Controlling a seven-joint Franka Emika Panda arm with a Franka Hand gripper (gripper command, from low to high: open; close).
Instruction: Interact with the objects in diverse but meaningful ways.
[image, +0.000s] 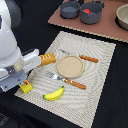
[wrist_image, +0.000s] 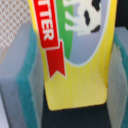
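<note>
I see the fingers (wrist_image: 20, 85) closing on the butter block (wrist_image: 80, 55); shallow end grip, it may pivot or slip.

Block (image: 25, 87) at mat's (image: 100, 75) corner on exterior view's left, between the gripper (image: 20, 82) fingers (wrist_image: 25, 85). Banana (image: 54, 93) just right of block, on mat. Plate (image: 70, 66) mid-mat; fork (image: 67, 80) before it, knife (image: 82, 57) behind, bread (image: 47, 59) to its left. Beyond mat, board (image: 107, 27) with two pots (image: 70, 9); tomato (image: 87, 10) in the right one.
</note>
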